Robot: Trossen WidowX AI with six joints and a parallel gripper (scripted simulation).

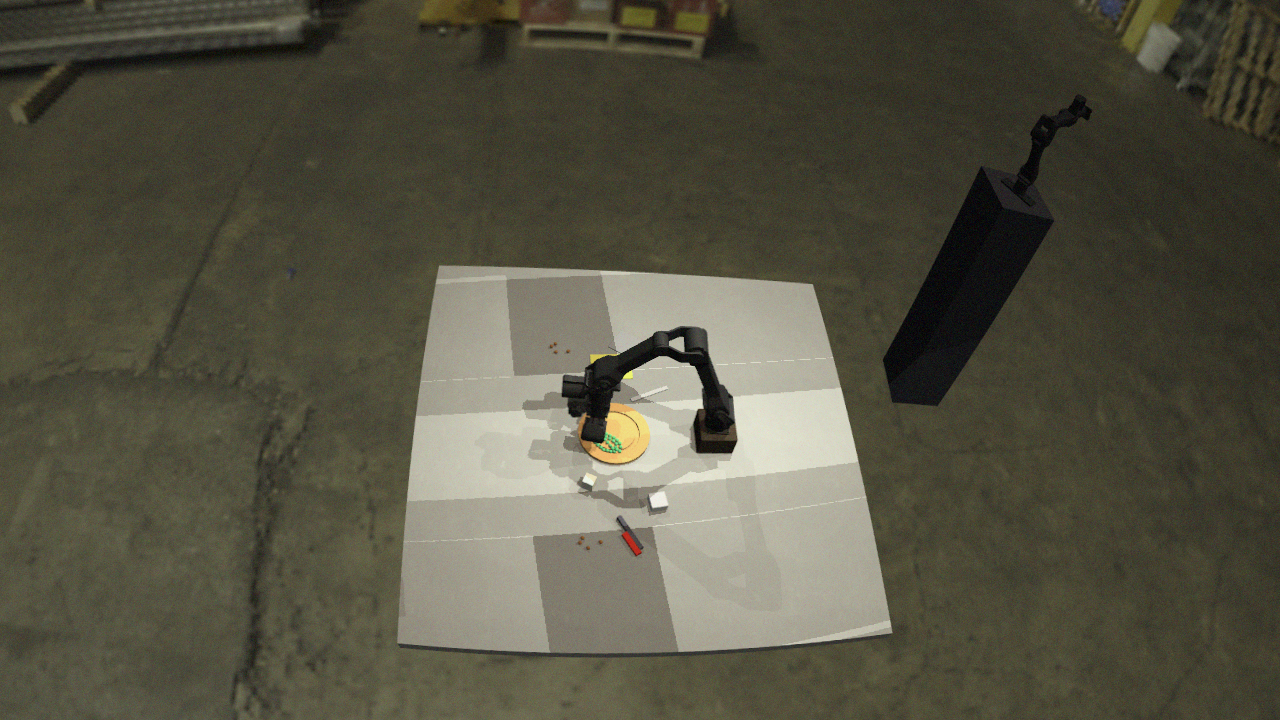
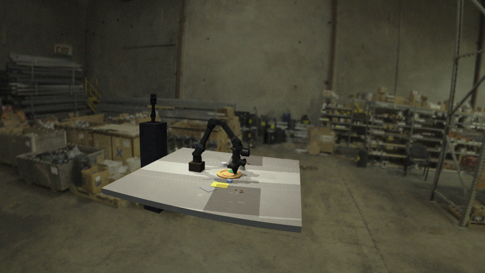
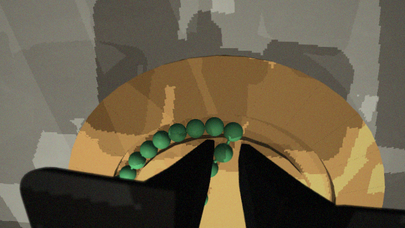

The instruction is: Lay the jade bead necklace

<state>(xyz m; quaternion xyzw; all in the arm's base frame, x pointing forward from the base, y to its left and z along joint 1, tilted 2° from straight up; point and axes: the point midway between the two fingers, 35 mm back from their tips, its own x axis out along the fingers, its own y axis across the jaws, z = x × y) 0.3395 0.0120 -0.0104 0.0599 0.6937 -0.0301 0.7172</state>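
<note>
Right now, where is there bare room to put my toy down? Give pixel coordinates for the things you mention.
Maybe between the white block (image 1: 657, 502) and the table's (image 1: 760, 573) (image 2: 271, 203) right edge in the top view. It's crowded at the round orange board (image 1: 637, 447) (image 2: 222, 175) (image 3: 221, 85): green beads and black gripper (image 3: 226, 149).

On the tabletop we see a yellow sheet, a white stick and a small blue block. We also see a white block near a red-and-black tool. Shelves stand well apart in the background.

Green beads — orange board — a red-and-dark-grey tool, yellow pad.
</note>
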